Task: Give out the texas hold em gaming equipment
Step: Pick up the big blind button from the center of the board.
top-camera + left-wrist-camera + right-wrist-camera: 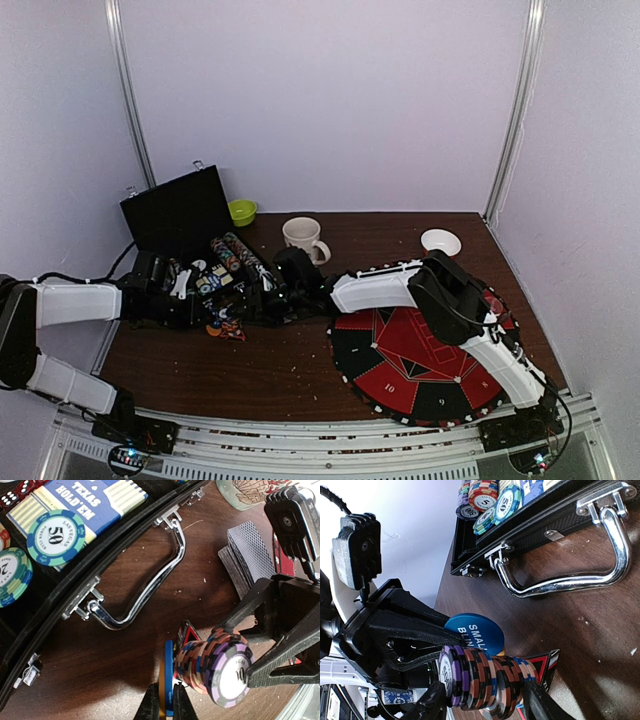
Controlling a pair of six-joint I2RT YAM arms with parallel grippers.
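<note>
A sideways stack of poker chips (485,672), purple at one end, lies between the fingers of my right gripper (485,686), which press on both its ends. The same stack (215,667) shows low in the left wrist view. Right beside it my left gripper (167,695) is shut on a blue "SMALL BLIND" button disc (169,675) with an orange disc (162,682) flat against it. That blue disc (480,627) stands just behind the chips. A pile of grey-backed playing cards (250,555) lies on the table further off. More chips (52,537) sit in the open case.
The black case (180,215) stands open at the back left, its chrome handle (145,580) close to both grippers. A white mug (303,238), a green bowl (241,211) and a white bowl (441,241) stand behind. A round red-and-black board (420,365) lies at the right.
</note>
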